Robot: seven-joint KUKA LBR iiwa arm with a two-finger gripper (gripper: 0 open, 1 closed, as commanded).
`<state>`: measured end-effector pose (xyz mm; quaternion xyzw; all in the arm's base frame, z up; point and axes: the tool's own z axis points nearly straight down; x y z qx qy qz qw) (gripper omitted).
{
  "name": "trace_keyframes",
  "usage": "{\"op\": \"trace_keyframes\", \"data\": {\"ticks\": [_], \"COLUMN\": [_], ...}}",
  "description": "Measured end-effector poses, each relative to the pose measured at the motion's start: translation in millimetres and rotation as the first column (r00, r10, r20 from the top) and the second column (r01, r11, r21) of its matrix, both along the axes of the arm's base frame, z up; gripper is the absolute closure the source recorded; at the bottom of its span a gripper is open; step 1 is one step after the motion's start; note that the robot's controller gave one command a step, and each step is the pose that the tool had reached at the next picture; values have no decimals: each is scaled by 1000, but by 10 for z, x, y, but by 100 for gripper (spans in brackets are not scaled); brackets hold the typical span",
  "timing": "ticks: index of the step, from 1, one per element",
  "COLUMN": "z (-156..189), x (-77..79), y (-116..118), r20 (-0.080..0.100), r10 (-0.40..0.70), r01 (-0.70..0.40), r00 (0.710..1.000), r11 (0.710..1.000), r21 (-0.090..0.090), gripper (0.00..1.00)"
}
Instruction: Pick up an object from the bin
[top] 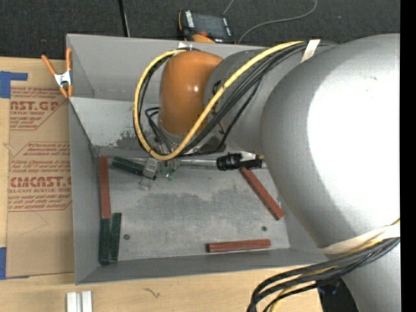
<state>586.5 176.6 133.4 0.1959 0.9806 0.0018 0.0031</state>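
Observation:
My gripper (159, 169) hangs low under the orange cover, near the bin's back wall, left of middle. A dark green stick (127, 166) lies on the floor just to its left, and its right end reaches the gripper. Whether that end sits inside the gripper is hidden. A black marker-like piece (238, 162) lies to the right of the gripper, partly under the arm.
A red-brown stick (104, 187) runs along the left wall, with two dark green sticks (109, 238) below it in the front left corner. Another red-brown stick (238, 245) lies by the front wall and a third (263, 192) slants at the right. The arm covers the bin's right side.

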Motion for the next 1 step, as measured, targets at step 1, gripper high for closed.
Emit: {"op": "trace_keyframes", "data": {"ticks": [1], "z": [898], "x": [-26], "y": [-14], "r20": [3], "r10": [-37], "r01": [37], "r00": [999], "r11": [999], "r21": [1], "gripper": [100]}}
